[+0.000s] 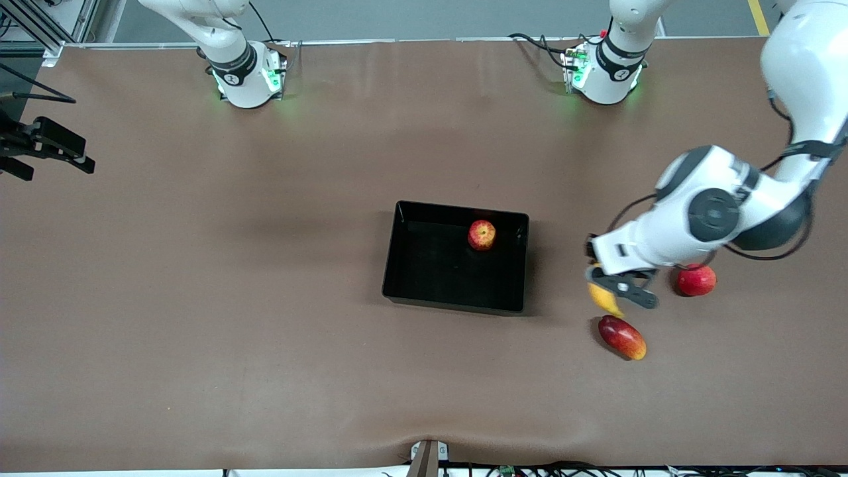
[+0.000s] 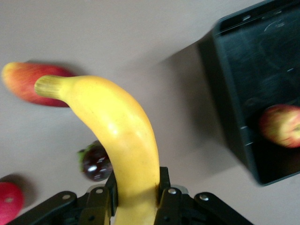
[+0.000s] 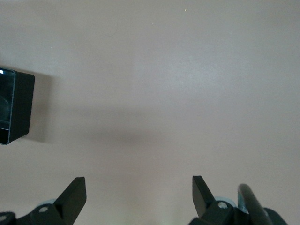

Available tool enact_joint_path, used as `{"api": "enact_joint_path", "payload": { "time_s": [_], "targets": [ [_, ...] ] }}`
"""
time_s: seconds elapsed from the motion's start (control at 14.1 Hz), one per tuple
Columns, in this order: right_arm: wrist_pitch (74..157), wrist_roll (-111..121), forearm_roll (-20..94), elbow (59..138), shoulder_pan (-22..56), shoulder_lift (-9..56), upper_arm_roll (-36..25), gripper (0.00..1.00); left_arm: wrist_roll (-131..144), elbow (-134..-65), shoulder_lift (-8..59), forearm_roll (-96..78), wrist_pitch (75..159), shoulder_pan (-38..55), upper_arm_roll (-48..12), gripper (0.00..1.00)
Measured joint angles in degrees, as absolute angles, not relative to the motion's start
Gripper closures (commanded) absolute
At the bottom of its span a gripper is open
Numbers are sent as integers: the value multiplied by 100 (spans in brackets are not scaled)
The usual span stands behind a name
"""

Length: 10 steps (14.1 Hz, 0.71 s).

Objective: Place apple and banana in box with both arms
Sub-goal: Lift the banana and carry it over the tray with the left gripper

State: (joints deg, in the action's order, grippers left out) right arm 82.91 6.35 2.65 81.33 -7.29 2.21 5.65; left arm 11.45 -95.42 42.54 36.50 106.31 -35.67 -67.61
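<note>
The yellow banana (image 1: 604,298) (image 2: 117,126) hangs in my left gripper (image 1: 615,291) (image 2: 137,192), which is shut on its lower end. It is held over the table between the box and the oval red fruit. The red-and-yellow apple (image 1: 481,234) (image 2: 281,125) lies inside the black box (image 1: 430,265) (image 2: 253,70), in the corner toward the left arm's end. My right gripper (image 1: 58,165) (image 3: 139,190) waits open over bare table at the right arm's end, with nothing between its fingers. One end of the box (image 3: 16,105) shows in the right wrist view.
An oval red fruit with a yellow-orange tip (image 1: 623,336) (image 2: 33,82) lies nearer to the front camera than the banana. A smooth pinkish-red round fruit (image 1: 695,279) (image 2: 8,202) sits beside the left gripper. A small dark maroon fruit (image 2: 96,164) lies under the banana.
</note>
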Motion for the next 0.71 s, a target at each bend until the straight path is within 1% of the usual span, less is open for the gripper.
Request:
{"api": "enact_joint_path", "payload": {
  "time_s": [0.14, 0.28, 0.57, 0.71],
  "targets": [
    [8291, 635, 265, 8133, -729, 224, 562, 0, 1502, -9278, 4252, 3626, 10630, -2901, -6641, 100],
    [8291, 635, 265, 8134, -729, 225, 557, 0, 1913, -8998, 4257, 3549, 10629, -2134, -6308, 100],
    [8291, 635, 265, 8134, -732, 227, 545, 0, 2738, -8380, 4354, 3363, 10640, -477, -5278, 100],
    [8291, 635, 265, 8135, -733, 227, 535, 0, 3037, -8113, 4448, 3218, 10781, 268, -4731, 100]
  ]
}}
